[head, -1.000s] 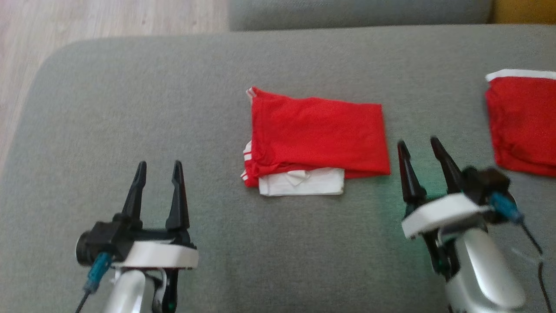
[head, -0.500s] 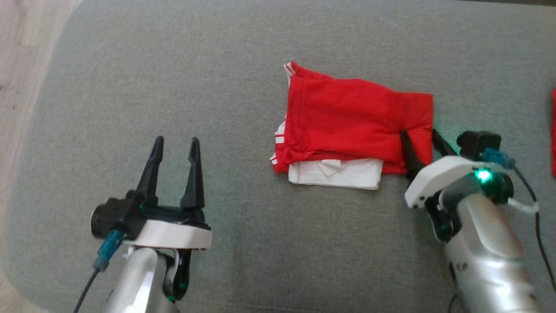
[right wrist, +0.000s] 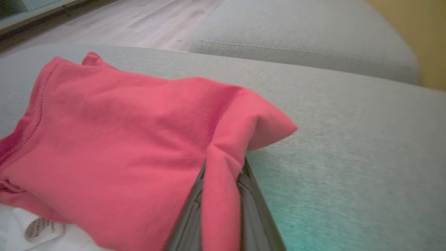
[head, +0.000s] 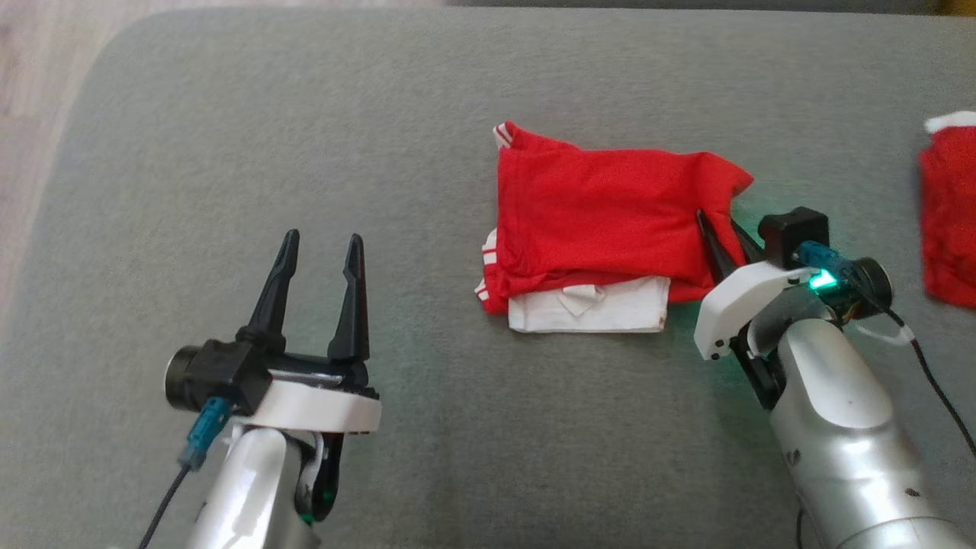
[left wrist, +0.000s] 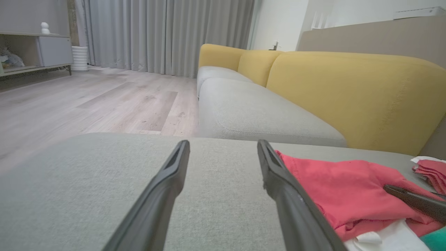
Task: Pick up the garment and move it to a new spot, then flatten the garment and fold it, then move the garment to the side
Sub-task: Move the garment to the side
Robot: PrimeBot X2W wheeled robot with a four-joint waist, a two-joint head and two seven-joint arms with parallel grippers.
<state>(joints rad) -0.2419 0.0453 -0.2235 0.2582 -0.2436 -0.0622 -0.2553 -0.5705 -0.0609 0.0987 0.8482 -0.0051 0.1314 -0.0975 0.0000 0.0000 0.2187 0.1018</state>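
The folded red garment [head: 602, 221] with white trim and a white collar panel at its near edge lies on the grey cushion [head: 305, 137]. My right gripper [head: 720, 229] is shut on the garment's right edge, pinching a ridge of red cloth between its fingers [right wrist: 258, 209]; the far right corner [right wrist: 271, 123] stands lifted. My left gripper [head: 320, 248] hovers open to the garment's left, with nothing between its fingers [left wrist: 174, 174]. From the left wrist view the garment [left wrist: 334, 181] lies to the right, with a right finger [left wrist: 414, 200] resting on it.
A second red piece with white trim [head: 949, 213] lies at the cushion's far right. Another grey seat and yellow backrests [left wrist: 348, 90] stand beyond the cushion. Wood floor [left wrist: 87, 101] runs past the cushion's left edge.
My right gripper went from open beside the garment to shut on its right edge, and that edge has bunched and lifted. The camera has shifted. The left gripper stays open.
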